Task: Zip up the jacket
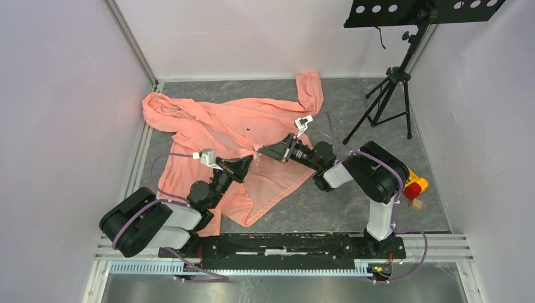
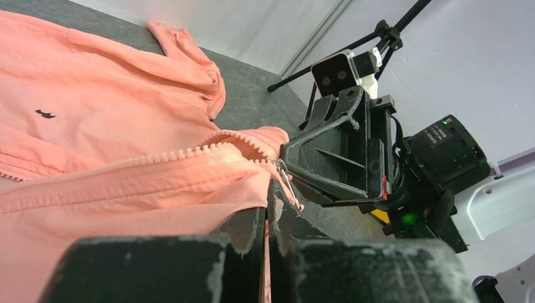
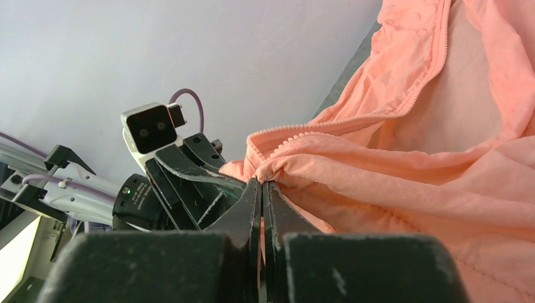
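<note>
The salmon-pink jacket [image 1: 240, 126] lies spread on the grey table, hood at the far left and one sleeve toward the back. Its zipper teeth [image 2: 158, 159] run to a small metal pull [image 2: 287, 184] hanging at the fabric edge. My left gripper [image 1: 250, 160] is shut on a thin fold of jacket fabric just below the pull, as the left wrist view [image 2: 266, 211] shows. My right gripper [image 1: 260, 151] faces it, almost touching, and is shut on the bunched jacket edge by the zipper end [image 3: 261, 185]. The jacket front is open further along [image 3: 435, 57].
A black tripod [image 1: 391, 95] with a perforated tray [image 1: 423, 9] stands at the back right. A red and yellow button box [image 1: 414, 186] sits at the right edge. White walls close in the left, back and right sides.
</note>
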### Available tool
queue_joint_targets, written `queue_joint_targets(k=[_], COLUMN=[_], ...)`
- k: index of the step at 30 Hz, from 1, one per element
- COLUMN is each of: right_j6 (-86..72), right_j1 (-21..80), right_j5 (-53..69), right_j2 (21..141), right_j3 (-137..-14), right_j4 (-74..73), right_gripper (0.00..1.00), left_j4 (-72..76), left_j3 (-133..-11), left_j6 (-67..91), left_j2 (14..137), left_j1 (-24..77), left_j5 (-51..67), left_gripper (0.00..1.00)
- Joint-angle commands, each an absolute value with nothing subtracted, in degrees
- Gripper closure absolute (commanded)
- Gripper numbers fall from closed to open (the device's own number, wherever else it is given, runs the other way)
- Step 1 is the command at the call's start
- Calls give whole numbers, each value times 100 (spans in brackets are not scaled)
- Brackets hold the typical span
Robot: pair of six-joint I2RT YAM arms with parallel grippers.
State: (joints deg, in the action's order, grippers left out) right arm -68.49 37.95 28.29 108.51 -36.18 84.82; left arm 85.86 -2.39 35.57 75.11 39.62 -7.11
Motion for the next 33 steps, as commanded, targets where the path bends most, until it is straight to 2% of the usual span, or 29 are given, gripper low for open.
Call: queue_joint_targets(k=[1,8,15,24,29,33], right_j6=[-7004,-6959,-6943,-6910,-6917,-6909], right_j1=[3930,3929,3893,3817,3821,3820], right_j5=[2839,2991,3085,3096,3078,3029], right_j2=[10998,10817,10745,10578,10567,10555], right_j3=[-4010,-3811,-3667,-3525,-3526,-3544], right_j4=[11240,11241,11236,11234,11233,11240], right_gripper=[100,100,100,100,100,100], left_j4=[8914,8917,8904,7950,6466,6435], left_j3=[-394,-268,-73,92,-251,-257], left_j6=[3650,3846,4526,4876,4799,4772], left_j2=[7638,7658,7394,6508,5861,5882], left_j1=[3973,3964,3894,3867,3867,3867], left_j5=[-480,-624,-827,-1139,-1162,-1076], left_gripper=[98,97,66,47,47,49])
